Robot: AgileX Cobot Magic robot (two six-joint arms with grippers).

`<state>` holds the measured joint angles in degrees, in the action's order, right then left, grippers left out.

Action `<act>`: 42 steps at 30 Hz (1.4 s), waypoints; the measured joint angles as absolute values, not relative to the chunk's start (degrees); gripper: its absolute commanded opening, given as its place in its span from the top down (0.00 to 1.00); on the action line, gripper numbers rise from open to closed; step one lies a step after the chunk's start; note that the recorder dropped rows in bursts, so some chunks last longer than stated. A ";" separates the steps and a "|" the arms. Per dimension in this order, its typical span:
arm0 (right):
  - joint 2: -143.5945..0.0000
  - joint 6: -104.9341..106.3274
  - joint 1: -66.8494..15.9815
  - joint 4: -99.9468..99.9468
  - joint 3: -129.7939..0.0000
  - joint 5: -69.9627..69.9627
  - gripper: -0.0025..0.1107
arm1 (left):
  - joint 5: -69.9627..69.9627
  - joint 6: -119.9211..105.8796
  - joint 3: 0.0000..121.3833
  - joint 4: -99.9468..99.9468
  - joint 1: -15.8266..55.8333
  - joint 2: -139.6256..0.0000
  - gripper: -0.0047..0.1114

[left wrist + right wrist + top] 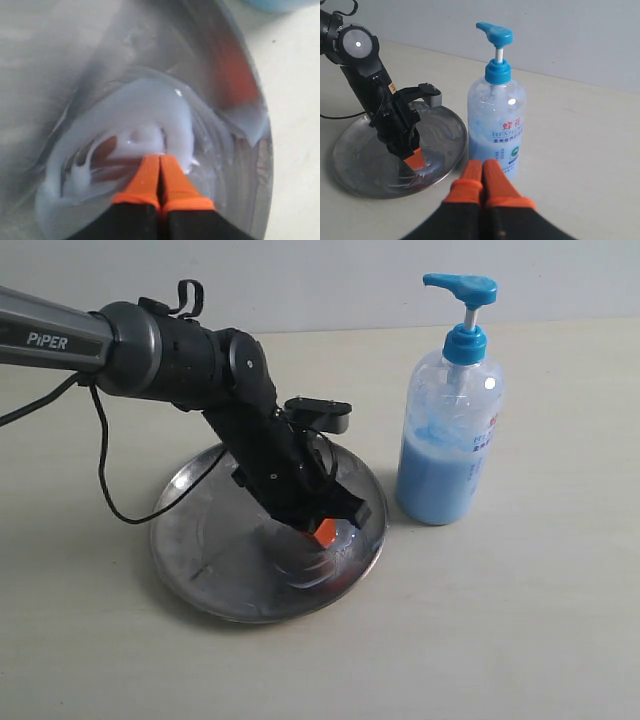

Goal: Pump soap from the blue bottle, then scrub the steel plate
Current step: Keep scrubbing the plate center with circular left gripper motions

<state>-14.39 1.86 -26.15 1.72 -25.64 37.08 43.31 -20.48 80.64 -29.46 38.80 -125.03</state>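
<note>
Left claw: my left claw [161, 159] has its orange-tipped fingers pressed together with nothing between them, tips down in the soap.
Soap: the pale blue opaque soap [165, 107] lies as a thick curved smear around those tips.
Plate: the round, shallow, shiny steel plate [195, 540] sits flat on the pale worktop [500, 630], its rim just beside the bottle.
Bottle: the clear plastic pump bottle [448, 440] with a bright blue head stands upright, partly full.
Right claw: my right claw [482, 167] is also closed and empty, held high, clear of the bottle. It does not touch.
Stage: I judge pumping done and scrubbing in hand.
Risk: the plate is loose and slick. Pressing hard near the rim could tip it or skid it into the bottle, and a wide stroke could push soap over the edge.
</note>
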 measured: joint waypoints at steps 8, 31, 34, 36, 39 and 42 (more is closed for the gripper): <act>-14.39 1.86 -26.15 1.72 -25.64 37.08 0.98 | 37.56 -21.77 80.64 -29.68 42.19 -125.16 0.96; -14.39 1.86 -26.15 1.72 -25.64 37.08 0.98 | 38.12 -16.04 80.96 -21.32 38.82 -125.25 0.96; -14.39 1.86 -26.15 1.72 -25.64 37.08 0.98 | 38.37 -16.04 80.96 -21.47 38.71 -125.25 0.96; -14.39 1.86 -26.15 1.72 -25.64 37.08 0.98 | 38.46 -16.04 80.96 -21.92 38.71 -125.25 0.96; -14.39 1.86 -26.15 1.72 -25.64 37.08 0.98 | 38.60 -17.26 80.96 -23.29 39.04 -125.25 0.96; -14.39 1.86 -26.15 1.72 -25.64 37.08 0.98 | 38.64 -18.69 80.96 -25.77 40.43 -125.25 0.96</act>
